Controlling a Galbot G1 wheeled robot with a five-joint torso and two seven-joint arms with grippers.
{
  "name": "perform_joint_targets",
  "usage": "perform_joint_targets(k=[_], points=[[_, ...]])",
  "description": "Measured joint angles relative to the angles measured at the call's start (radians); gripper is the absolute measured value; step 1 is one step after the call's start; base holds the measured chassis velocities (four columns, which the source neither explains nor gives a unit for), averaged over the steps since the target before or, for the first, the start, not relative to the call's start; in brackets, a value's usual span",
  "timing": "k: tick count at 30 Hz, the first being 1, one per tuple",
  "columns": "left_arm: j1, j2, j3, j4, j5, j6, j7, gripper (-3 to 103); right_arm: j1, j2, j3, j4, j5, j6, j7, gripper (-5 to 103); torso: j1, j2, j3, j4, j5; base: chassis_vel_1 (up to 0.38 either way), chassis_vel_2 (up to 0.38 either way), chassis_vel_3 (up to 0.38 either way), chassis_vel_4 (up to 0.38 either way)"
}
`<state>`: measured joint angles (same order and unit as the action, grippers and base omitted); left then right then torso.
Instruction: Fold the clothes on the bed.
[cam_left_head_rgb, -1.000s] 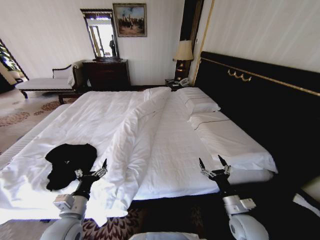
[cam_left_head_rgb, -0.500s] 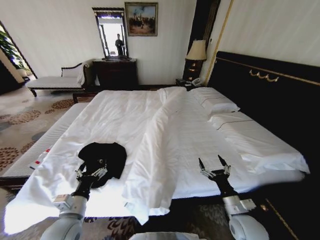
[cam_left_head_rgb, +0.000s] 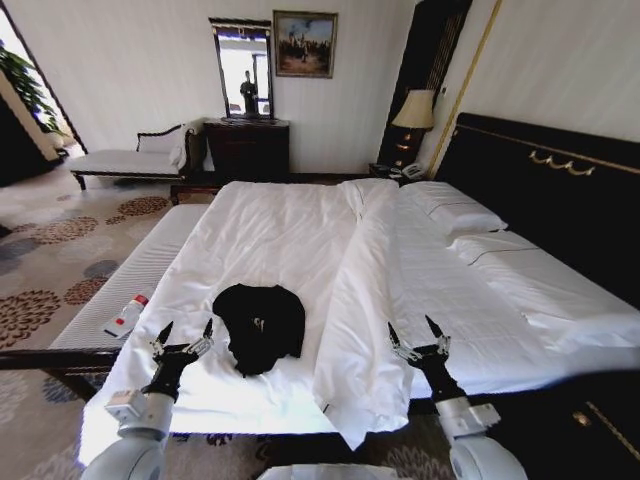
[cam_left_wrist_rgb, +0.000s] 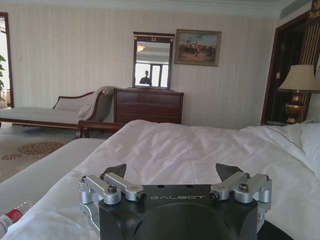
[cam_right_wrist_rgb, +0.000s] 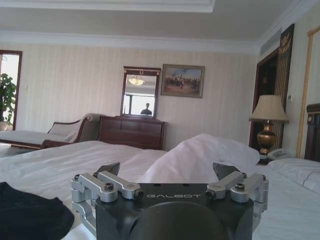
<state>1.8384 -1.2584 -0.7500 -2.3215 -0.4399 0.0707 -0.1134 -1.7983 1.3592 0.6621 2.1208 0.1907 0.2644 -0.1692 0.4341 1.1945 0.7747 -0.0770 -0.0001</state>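
Note:
The clothes (cam_left_head_rgb: 260, 325) are one crumpled black T-shirt lying on the near left part of the bed (cam_left_head_rgb: 290, 225), whose white sheets and duvet stretch back to the pillows. My left gripper (cam_left_head_rgb: 185, 335) hovers open just left of the shirt, above the bed's near edge. Over the bunched duvet, to the right of the shirt, my right gripper (cam_left_head_rgb: 417, 335) is open and holds nothing. The left wrist view has the left gripper (cam_left_wrist_rgb: 171, 171) open over the white sheet (cam_left_wrist_rgb: 190, 150). A dark edge of the clothes (cam_right_wrist_rgb: 30, 215) lies beside the open right gripper (cam_right_wrist_rgb: 166, 169).
A long ridge of folded duvet (cam_left_head_rgb: 365, 300) runs down the bed right of the shirt. A narrow white bench (cam_left_head_rgb: 140, 275) along the bed's left side carries a red-and-white bottle (cam_left_head_rgb: 127, 313). The dark headboard (cam_left_head_rgb: 560, 190), a lamp (cam_left_head_rgb: 420, 110), dresser (cam_left_head_rgb: 250, 150) and chaise (cam_left_head_rgb: 125, 160) stand behind.
The whole head view has shifted: the bed and shirt now sit farther right in the picture, so the camera has moved. Both grippers stay open, but the right one has moved a little to the left.

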Motion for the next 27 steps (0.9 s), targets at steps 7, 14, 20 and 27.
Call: perform_joint_targets(k=[7, 14, 20, 27], points=[[0.003, -0.004, -0.003, -0.002, 0.0, -0.001, 0.001, 100, -0.001, 0.009, -0.036, -0.053, -0.008, -0.022, 0.053, 100, 0.0, 0.0, 0.0, 0.0, -0.0001, -0.089, -0.012, 0.058, 0.002], [0.003, -0.007, -0.004, 0.004, -0.001, -0.002, 0.001, 100, -0.024, 0.012, -0.072, -0.048, -0.003, -0.022, 0.038, 100, 0.0, 0.0, 0.0, 0.0001, -0.0011, -0.008, -0.005, 0.003, 0.0], [0.0, -0.007, 0.0, 0.004, -0.002, -0.003, 0.0, 100, -0.033, 0.02, -0.104, -0.042, -0.015, -0.02, 0.024, 100, 0.0, 0.0, 0.0, 0.0001, -0.0004, 0.0, 0.0, 0.0, 0.0], [0.004, -0.006, -0.003, 0.002, -0.008, -0.003, 0.001, 100, -0.006, 0.021, -0.067, -0.093, -0.049, -0.016, 0.045, 100, 0.0, 0.0, 0.0, 0.0001, -0.0004, 0.0, 0.0, 0.0, 0.0]])
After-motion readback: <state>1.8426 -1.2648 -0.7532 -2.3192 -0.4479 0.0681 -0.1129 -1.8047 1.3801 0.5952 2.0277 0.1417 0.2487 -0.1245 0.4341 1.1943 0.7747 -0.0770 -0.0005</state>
